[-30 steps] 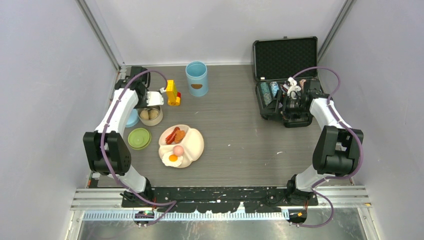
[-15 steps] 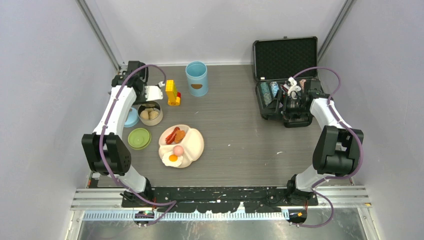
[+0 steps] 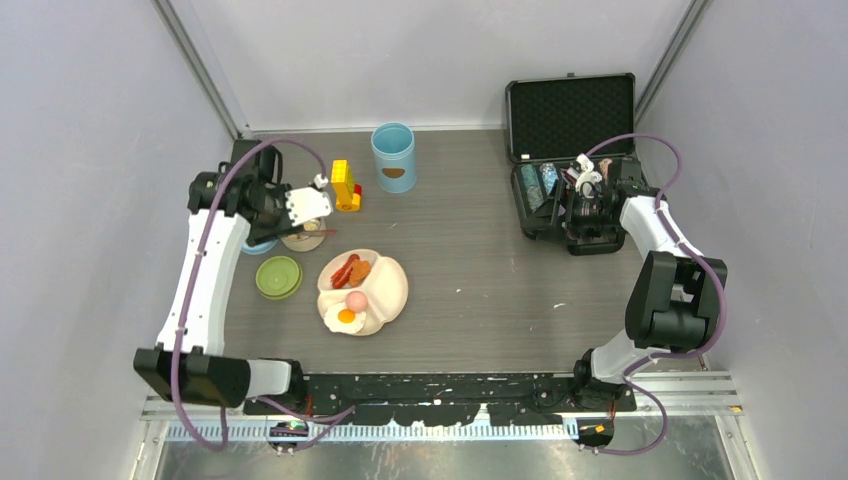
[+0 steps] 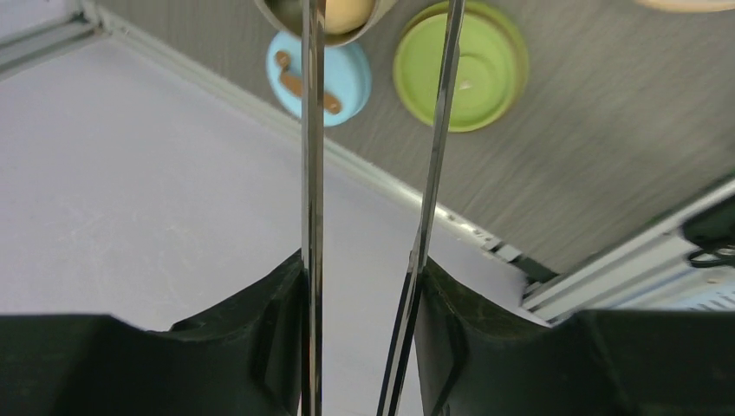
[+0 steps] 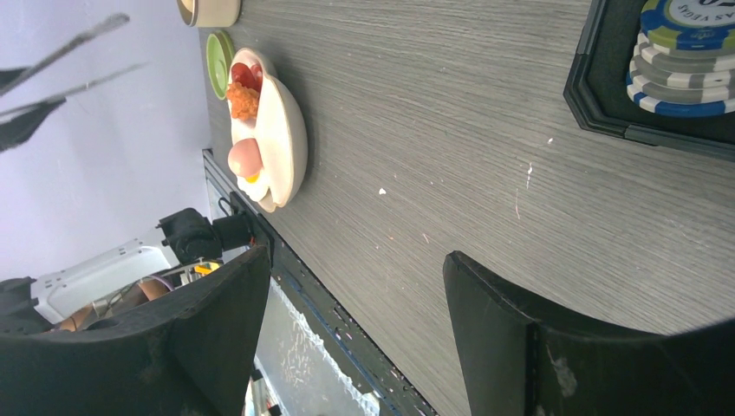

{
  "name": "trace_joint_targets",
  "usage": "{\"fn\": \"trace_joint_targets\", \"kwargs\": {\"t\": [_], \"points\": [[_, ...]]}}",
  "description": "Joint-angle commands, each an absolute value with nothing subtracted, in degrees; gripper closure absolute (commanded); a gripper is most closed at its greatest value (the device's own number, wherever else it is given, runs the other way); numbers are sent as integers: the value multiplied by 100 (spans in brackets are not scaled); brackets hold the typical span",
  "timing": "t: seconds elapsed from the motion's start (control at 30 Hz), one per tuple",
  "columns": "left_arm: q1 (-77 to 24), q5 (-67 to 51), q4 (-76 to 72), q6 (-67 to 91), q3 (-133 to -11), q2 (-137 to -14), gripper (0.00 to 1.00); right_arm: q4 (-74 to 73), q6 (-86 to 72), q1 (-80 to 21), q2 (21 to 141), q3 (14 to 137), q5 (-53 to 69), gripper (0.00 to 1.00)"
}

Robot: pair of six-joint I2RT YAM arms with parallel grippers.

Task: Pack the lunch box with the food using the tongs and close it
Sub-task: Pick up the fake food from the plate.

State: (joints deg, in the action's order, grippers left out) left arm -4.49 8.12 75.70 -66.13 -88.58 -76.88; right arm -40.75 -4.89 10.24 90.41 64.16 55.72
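My left gripper (image 3: 308, 206) is part open around the tongs (image 4: 310, 165); both silver arms run up between its fingers (image 4: 277, 303) with a gap between them. The tong tips reach over the steel bowl (image 4: 286, 12), which holds a beige bun (image 4: 347, 10). The blue lid (image 4: 343, 80) and the green lid (image 4: 485, 69) lie beside the bowl. The light-blue lunch box canister (image 3: 393, 157) stands open at the back. Red sausages (image 3: 344, 270), a nugget (image 3: 360, 270), a pink egg (image 3: 356, 301) and a fried egg (image 3: 346, 318) lie on the cream plate (image 3: 392, 288). My right gripper (image 3: 586, 214) is open and empty over the black case.
The black foam-lined case (image 3: 570, 115) stands open at the back right, with poker chips (image 5: 685, 61) inside. A yellow toy (image 3: 345, 186) stands just left of the canister. Grey walls close in the left, right and back sides.
My left arm has lifted and swung outward, bringing the gripper and tongs over the steel bowl. The tong arms have spread a little. The right arm has stayed still.
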Motion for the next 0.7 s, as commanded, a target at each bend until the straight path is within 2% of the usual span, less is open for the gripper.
{"fn": "trace_joint_targets", "kwargs": {"t": [0.0, 0.3, 0.67], "points": [[-780, -103, 8485, -6047, -8607, -7108, 55, -3977, -480, 1046, 9015, 6487, 5678, 22], [-1788, -326, 8880, -5612, -7720, -6414, 51, -3990, -490, 1052, 8952, 6469, 5669, 22], [-2141, 253, 8411, -5498, -6881, -6217, 50, -3990, -497, 1049, 8934, 6464, 5669, 22]]}}
